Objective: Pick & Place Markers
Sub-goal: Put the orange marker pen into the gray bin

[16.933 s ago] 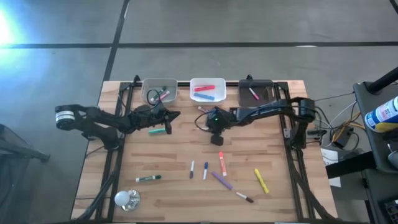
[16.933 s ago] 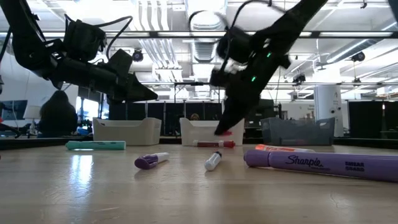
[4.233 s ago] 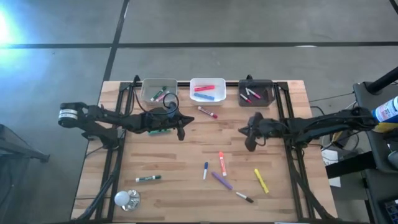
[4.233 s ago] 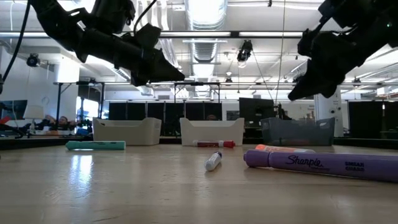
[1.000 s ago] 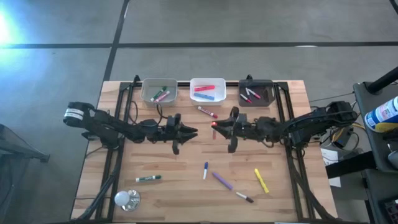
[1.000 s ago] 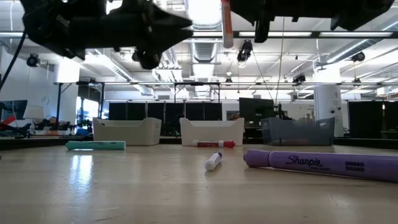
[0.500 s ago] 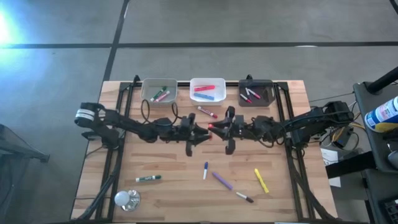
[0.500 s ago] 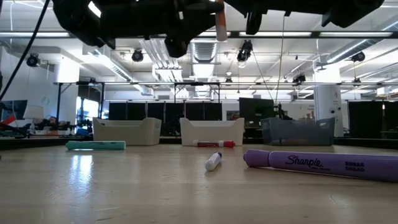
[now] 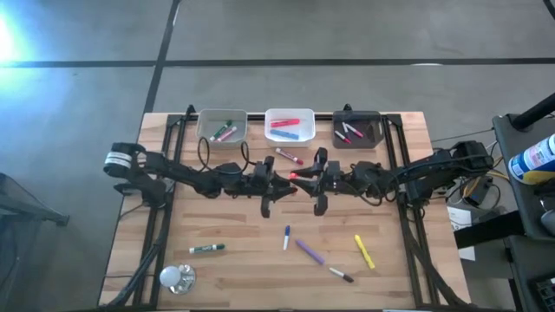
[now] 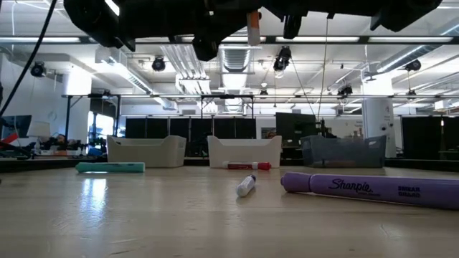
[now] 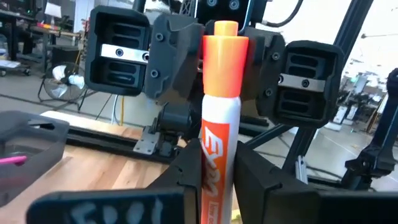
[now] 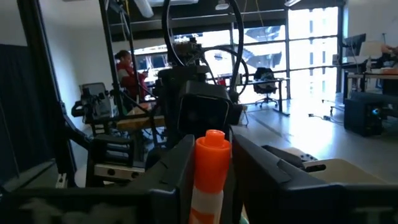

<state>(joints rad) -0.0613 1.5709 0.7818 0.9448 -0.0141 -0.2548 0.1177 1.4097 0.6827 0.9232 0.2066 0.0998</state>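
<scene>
Handover in midair above the tabletop's centre: left tool point(image 9: 279, 185) and right tool point(image 9: 305, 180) both clasp one upright orange marker point(image 11: 219, 124). Next, the right fingers should let go fully so the left can carry it toward the bins at twelve o'clock.

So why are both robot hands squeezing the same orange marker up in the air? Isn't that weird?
It looks odd. The orange marker hangs above the table's middle with the left gripper and right gripper both on it, probably passing it across. Nothing looks spilled or broken.
</scene>
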